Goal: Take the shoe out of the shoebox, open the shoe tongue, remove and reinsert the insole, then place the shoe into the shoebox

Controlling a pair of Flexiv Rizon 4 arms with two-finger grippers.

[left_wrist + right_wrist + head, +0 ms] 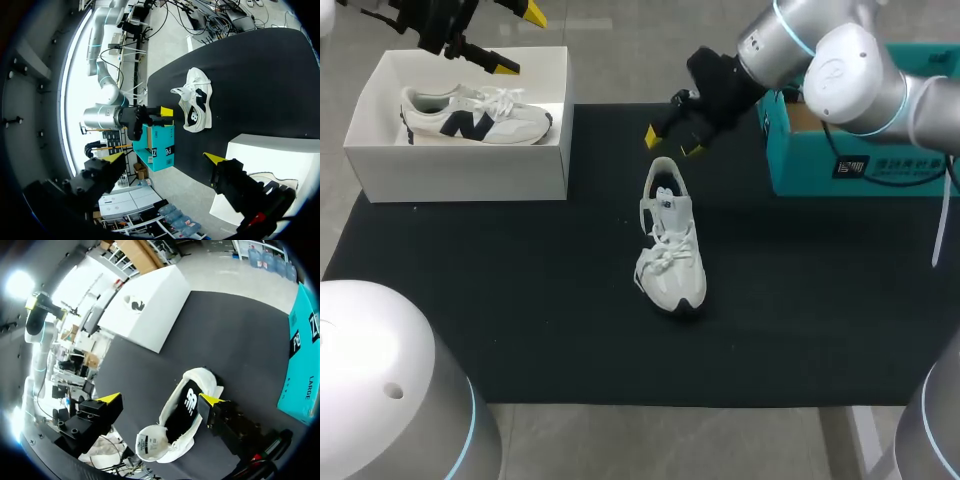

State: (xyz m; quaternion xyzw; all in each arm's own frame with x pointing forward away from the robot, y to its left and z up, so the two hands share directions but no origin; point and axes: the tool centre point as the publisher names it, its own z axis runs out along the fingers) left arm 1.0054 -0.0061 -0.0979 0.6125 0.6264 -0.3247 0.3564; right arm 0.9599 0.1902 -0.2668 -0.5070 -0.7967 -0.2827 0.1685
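A white shoe (670, 250) stands at the centre of the mat (520, 300), toe nearest. Just beyond its heel the right gripper (671, 143) hovers, fingers spread wide. At far left the left gripper (520, 38) hangs, equally wide, over the shoebox (460, 170) holding a second shoe (470, 115).

shoe (670, 252), shoebox (460, 175), teal box (820, 165) on mat (520, 300)

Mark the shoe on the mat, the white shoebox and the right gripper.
shoe on the mat (668, 255): head view, on its laces.
white shoebox (455, 172): head view, on its front wall.
right gripper (671, 144): head view, midway between its yellow tips.
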